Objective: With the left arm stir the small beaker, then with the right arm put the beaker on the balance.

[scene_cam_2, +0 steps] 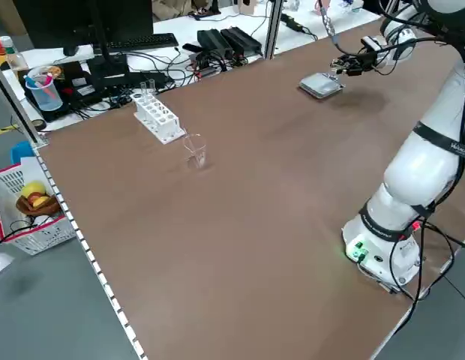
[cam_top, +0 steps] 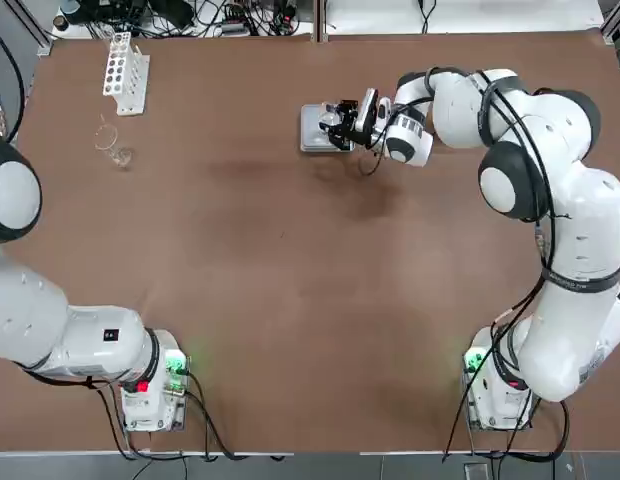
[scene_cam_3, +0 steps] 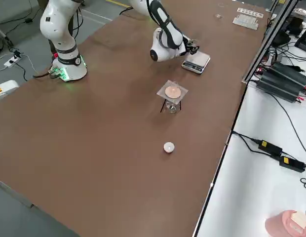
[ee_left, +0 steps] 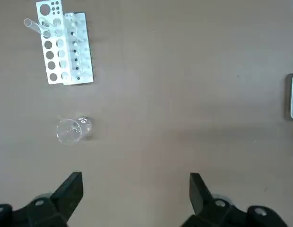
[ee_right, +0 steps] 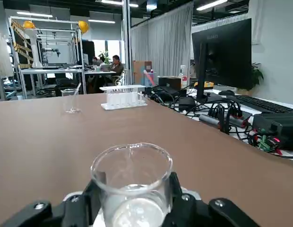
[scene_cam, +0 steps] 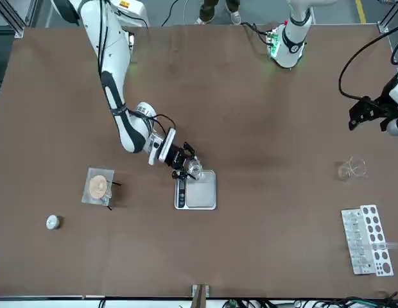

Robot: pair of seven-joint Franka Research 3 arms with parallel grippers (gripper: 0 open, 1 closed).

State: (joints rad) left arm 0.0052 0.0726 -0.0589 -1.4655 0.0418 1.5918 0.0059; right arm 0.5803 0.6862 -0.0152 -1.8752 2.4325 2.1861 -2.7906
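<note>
Two fingers of my right gripper [scene_cam: 188, 168] clench the tiny clear glass small beaker [ee_right: 132, 182] over the flat silver-grey balance [cam_top: 318, 129], at twelve o'clock on the table; lower it level onto the plate's centre, left gripper [ee_left: 133, 196] idle, released.

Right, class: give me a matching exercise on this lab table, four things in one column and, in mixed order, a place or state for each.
Things:
1. small beaker
2. balance
3. left gripper
4. test-tube rack

Places or states:
A. open, holding nothing
B. white, near the table's far left corner
C. clamped in the right gripper
D. flat on the table under the right gripper

Pairs: 1-C, 2-D, 3-A, 4-B
</note>
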